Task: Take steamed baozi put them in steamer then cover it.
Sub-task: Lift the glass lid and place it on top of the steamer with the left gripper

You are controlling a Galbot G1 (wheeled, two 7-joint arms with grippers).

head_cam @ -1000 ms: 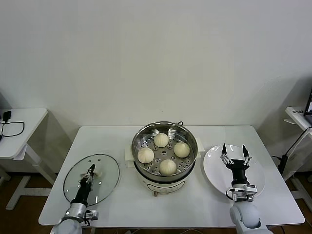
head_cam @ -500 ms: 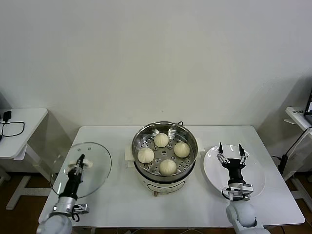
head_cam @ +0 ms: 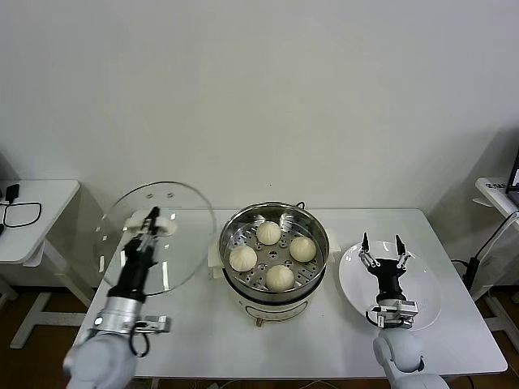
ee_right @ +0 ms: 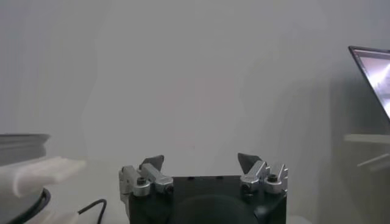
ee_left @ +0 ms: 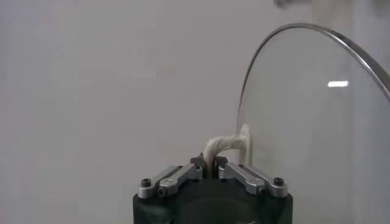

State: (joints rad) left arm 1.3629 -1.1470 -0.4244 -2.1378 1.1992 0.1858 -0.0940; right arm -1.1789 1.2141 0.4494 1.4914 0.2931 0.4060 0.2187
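Several cream-white baozi [head_cam: 268, 232] lie on the perforated tray inside the shiny steel steamer [head_cam: 229, 227] at the table's centre. My left gripper [head_cam: 151, 219] is shut on the white handle [ee_left: 220, 144] of the clear glass cover [head_cam: 178, 237], holding it up in the air and roughly level, left of the steamer. In the left wrist view the cover [ee_left: 304, 115] shows beside the left gripper [ee_left: 211, 163]. My right gripper [head_cam: 380, 245] stands open and empty above the white plate [head_cam: 426, 304]; the right wrist view shows this gripper [ee_right: 200, 163] with its jaws wide apart.
The steamer sits on a white electric base [head_cam: 243, 304] on the white table [head_cam: 340, 340]. A small white side table [head_cam: 45, 203] with a black cable is at far left. Another desk edge [head_cam: 496, 193] shows at far right.
The left gripper has lifted the cover off the table, raising it up and toward the steamer and keeping it roughly level. The right gripper has barely shifted over the plate.
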